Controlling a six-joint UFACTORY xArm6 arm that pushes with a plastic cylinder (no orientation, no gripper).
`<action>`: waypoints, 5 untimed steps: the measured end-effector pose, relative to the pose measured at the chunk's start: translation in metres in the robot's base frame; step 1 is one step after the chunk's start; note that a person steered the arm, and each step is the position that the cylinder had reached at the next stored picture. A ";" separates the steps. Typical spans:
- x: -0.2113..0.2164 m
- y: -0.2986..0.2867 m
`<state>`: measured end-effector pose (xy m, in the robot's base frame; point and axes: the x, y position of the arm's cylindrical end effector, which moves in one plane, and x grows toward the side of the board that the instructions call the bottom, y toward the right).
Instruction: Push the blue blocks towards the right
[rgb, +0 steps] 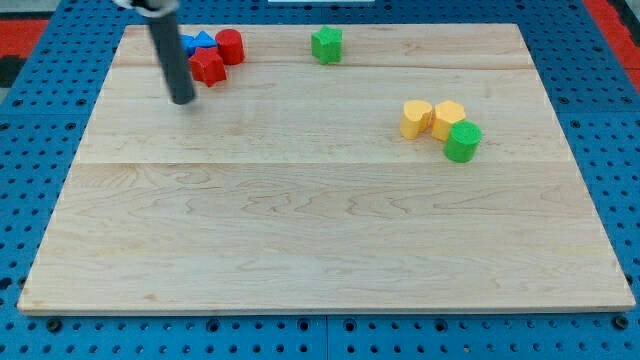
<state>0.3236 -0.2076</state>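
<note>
- Setting: a pale wooden board (320, 230) lies on a blue perforated base; a single dark rod descends from the upper left of the frame.
- Tool: my tip (183, 100) rests on the board in the upper left, just below and slightly left of the corner cluster of blocks, apparently not touching any of them. There are no jaws on this rig, only the bare rod, so nothing is spread, pressed together or pinched.
- Task objects: the blue blocks (196, 44) sit near the upper left corner, partly hidden behind the rod; there are two, a cube and a triangular one.
- Neighbours: a red star-like block (208, 67) lies just below the blue ones and a red cylinder (230, 46) just to their right, both seemingly in contact with them.
- Elsewhere: a green block (326, 44) stands alone at upper centre; two yellow blocks (432, 118) and a green cylinder (462, 141) form a group at centre right.
- Step in hand (judgement): the approach phase, with pushing not yet begun.
- Next move (judgement): the tip should travel to the left flank of the blue blocks, then sweep rightward; the red pieces stand in that path and will probably be carried along.
</note>
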 end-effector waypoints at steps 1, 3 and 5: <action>-0.043 -0.028; -0.064 0.012; -0.064 -0.008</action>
<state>0.2599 -0.2157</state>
